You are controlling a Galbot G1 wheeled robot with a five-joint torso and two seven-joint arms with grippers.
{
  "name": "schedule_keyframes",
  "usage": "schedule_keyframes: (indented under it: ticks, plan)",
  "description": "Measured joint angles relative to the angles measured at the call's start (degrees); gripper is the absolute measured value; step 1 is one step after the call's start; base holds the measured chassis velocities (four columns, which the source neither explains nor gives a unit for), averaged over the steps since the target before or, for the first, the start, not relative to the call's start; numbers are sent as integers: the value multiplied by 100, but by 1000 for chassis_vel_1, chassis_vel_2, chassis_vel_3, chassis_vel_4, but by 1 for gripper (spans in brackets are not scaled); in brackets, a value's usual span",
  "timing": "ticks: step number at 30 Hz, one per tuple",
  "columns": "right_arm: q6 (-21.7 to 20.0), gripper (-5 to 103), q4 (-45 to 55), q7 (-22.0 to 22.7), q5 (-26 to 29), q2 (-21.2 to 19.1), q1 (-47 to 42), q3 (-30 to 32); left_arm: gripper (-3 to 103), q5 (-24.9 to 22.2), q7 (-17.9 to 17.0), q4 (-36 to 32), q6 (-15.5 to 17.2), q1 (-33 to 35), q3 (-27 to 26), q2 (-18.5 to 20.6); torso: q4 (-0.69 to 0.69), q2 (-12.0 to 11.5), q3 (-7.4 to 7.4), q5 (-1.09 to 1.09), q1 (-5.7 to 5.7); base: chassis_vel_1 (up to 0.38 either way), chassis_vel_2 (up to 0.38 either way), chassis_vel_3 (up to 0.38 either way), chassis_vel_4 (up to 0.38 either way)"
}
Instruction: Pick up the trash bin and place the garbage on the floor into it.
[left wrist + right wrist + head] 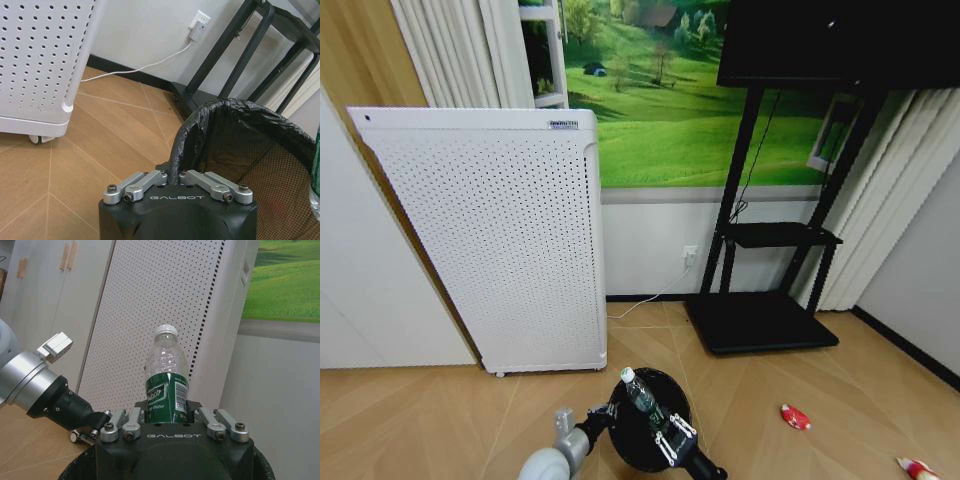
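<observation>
Bin: trash bin, black mesh with a black liner folded over its rim, sits at the lower middle of the head view, close in front of the robot.
Left gripper: left gripper has its jaws pinched together on the bin's rim, liner bunched between them (the left wrist view shows this plainly).
Right gripper: right gripper is opening to let go of the bottle's green-labelled body, held over the bin's mouth.
Bottle: clear plastic bottle, white cap, looks empty.
Remaining garbage: red-and-white packet lies on the floor well to the right; another red-marked wrapper lies farther right near the frame's corner.
Backdrop: white perforated appliance behind the bin, black stand to its right.
Handling: bottle seems light, thin-walled and slick, so a mid-body grip at the label suits it, though squeezing hard may crumple it. Bin appears light and fairly stiff; its rim is the natural hold, but the liner could slip.
</observation>
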Motion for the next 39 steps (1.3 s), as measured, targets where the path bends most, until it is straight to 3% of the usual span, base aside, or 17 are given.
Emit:
schedule_keyframes:
  ticks: [3, 10, 12, 14, 25, 39]
  plan:
    - [-39, 56, -4, 23, 43, 118, 8, -50, 3, -111, -28, -33, 0, -27, -10, 33, 0, 0, 0, 0, 0, 0, 0, 0, 0]
    - [52, 78, 50, -12, 252, 156, 38, -48, 3, -241, -115, -46, 0, -6, -123, 64, 0, 0, 0, 0, 0, 0, 0, 0, 0]
    - [88, 83, 109, -18, 363, 157, 36, -27, 3, -328, -188, -59, 0, -5, -182, 49, 0, 0, 0, 0, 0, 0, 0, 0, 0]
    - [71, 97, 286, 66, 523, 161, -33, 120, 3, -649, -485, -94, 7, 31, -414, -50, 0, 0, 0, 0, 0, 0, 0, 0, 0]
    - [-158, 100, 514, 294, 820, 165, -228, 658, 3, -1111, -825, -247, 53, 411, -1345, -254, 0, 0, 0, 0, 0, 0, 0, 0, 0]
    - [-106, 100, 367, 321, 800, 122, -196, 789, 3, -1172, -957, -519, 72, 931, -1916, -398, 0, 0, 0, 0, 0, -118, -108, 116, 128]
